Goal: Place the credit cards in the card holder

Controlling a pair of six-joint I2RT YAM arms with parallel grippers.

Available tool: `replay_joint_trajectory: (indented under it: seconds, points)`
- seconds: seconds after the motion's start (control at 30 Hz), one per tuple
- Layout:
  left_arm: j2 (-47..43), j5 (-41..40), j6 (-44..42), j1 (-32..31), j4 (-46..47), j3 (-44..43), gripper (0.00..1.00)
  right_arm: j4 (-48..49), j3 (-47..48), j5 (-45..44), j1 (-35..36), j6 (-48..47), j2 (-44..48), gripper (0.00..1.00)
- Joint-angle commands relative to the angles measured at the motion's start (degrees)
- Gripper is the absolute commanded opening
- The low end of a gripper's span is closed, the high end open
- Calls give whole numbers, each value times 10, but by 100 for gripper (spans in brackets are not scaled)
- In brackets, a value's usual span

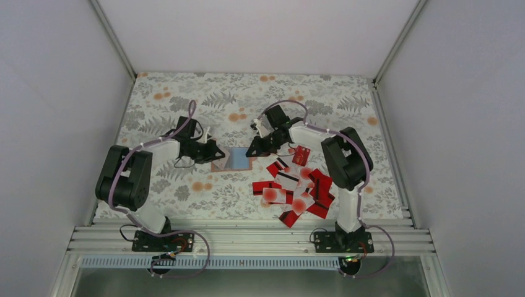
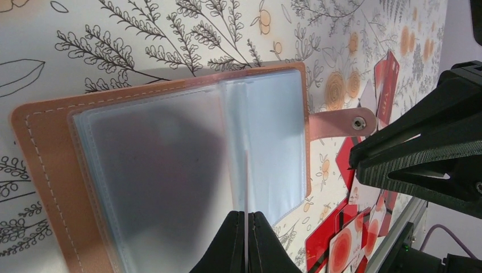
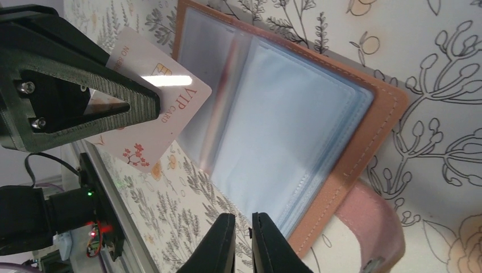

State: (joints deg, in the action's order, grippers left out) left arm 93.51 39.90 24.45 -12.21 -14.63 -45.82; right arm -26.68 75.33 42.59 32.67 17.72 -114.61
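The card holder point(image 1: 235, 159) lies open on the flowered cloth, tan outside, with clear sleeves point(image 2: 170, 170) inside and a pink snap strap point(image 2: 347, 121). My left gripper point(image 2: 246, 219) is shut on a white credit card point(image 3: 165, 114), held edge-on over the sleeves point(image 3: 284, 125). My right gripper point(image 3: 243, 227) sits at the holder's other side, its jaws still slightly open at a sleeve's edge. Several red and white credit cards point(image 1: 296, 189) lie heaped to the right of the holder, below my right arm.
A lone red card point(image 1: 301, 154) lies just right of my right gripper point(image 1: 252, 150). An aluminium rail point(image 1: 247, 238) runs along the near table edge by both arm bases. White walls close in the cloth on three sides.
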Motion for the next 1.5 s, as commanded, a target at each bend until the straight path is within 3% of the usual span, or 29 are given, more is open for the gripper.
replay_joint_trajectory:
  seconds: [0.0, 1.47]
  points:
    - [19, 9, -6, 3, 24, 5, 3, -16, 15, -21, 6, -11, -20, 8]
    - [76, 45, 24, -5, 93, -7, 3, -18, -15, -52, 6, -41, -64, 4]
